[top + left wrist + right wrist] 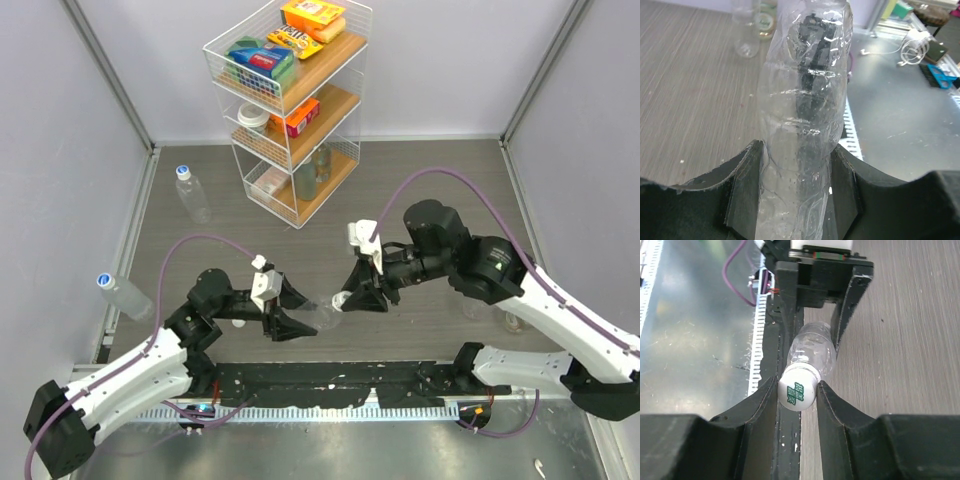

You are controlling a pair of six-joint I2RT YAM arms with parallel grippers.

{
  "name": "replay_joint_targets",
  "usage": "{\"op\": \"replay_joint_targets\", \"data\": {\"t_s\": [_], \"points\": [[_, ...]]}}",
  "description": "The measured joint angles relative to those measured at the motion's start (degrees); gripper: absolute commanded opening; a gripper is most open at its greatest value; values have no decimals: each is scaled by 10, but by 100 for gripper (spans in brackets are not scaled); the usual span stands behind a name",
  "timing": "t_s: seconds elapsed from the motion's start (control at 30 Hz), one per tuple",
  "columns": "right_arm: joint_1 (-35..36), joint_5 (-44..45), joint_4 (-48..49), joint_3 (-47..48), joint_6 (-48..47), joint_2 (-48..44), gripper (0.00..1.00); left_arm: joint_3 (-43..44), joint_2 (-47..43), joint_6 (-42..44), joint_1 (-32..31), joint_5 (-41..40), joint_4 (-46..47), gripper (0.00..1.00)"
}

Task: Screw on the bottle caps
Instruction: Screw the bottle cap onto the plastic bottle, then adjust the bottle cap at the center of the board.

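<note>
A clear ribbed bottle [322, 316] is held steeply upright above the table between the two arms. My left gripper [297, 312] is shut on its body, and in the left wrist view the bottle [801, 115] fills the gap between both pads [742, 195]. My right gripper [352, 297] is shut on a white bottle cap [342, 299] at the bottle's neck. The right wrist view shows that cap [797, 390], printed with green characters, pinched between the fingers [762, 405], with the bottle's shoulder [813, 351] just behind it and the left gripper beyond.
A wire rack [290, 100] with boxes and jars stands at the back. Two capped bottles stand at the left, one [192, 198] near the rack and another [126, 296] by the wall. More clear bottles [497, 310] stand under the right arm. A black rail [330, 380] runs along the near edge.
</note>
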Motion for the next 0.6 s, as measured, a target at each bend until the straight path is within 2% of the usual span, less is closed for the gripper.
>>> {"op": "replay_joint_targets", "data": {"t_s": [0.13, 0.3, 0.43, 0.6], "points": [[2, -43, 5, 0, -43, -11, 1, 0, 0, -23, 0, 33, 44, 16], [2, -93, 16, 12, -57, 8, 1, 1, 0, -31, 0, 51, 48, 15], [2, -114, 72, 3, -7, 3, 1, 1, -3, -34, -1, 57, 61, 13], [3, -84, 145, -19, 104, -24, 1, 1, -24, -41, -1, 37, 84, 12]]}}
